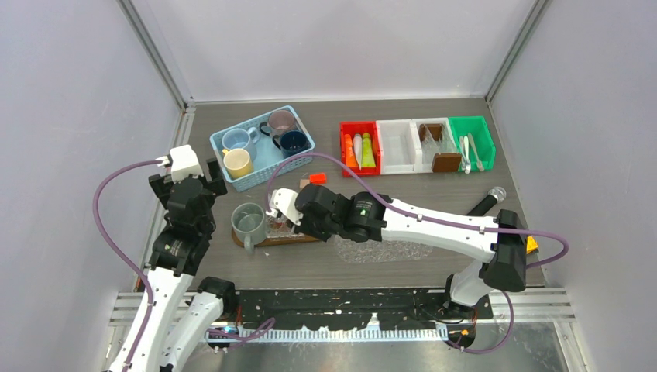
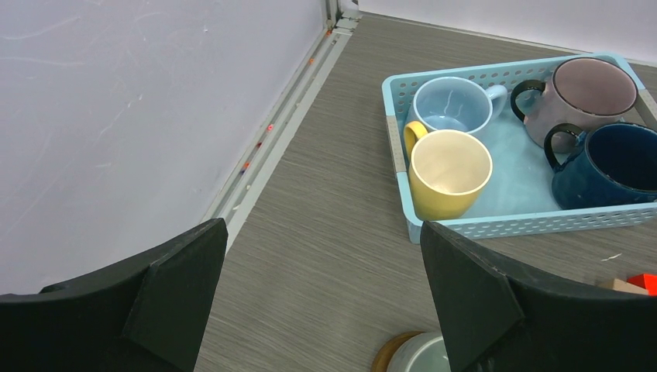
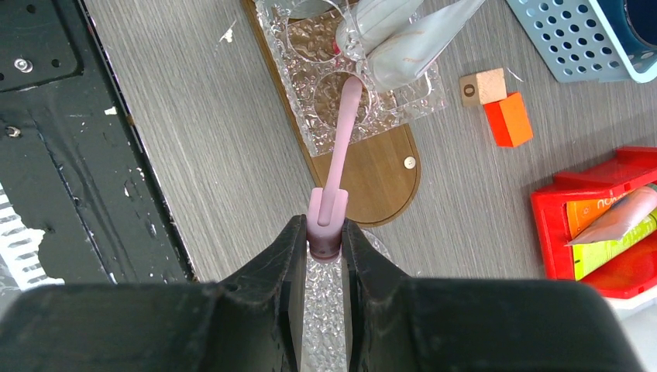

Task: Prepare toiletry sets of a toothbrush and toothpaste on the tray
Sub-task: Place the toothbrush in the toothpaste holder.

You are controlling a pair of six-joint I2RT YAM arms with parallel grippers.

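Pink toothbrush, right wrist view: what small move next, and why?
Probably ease the toothbrush further into the clear holder, then release. The right end effector is shut on its handle end, and its tip only just reaches a round hole of the holder on the tray, beside a tube already lying there.

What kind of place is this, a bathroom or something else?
Probably a robot lab test cell, not a bathroom: plain panel walls box in one table, the left arm and right arm are bolted at its near edge, and supplies sit sorted in coloured bins.
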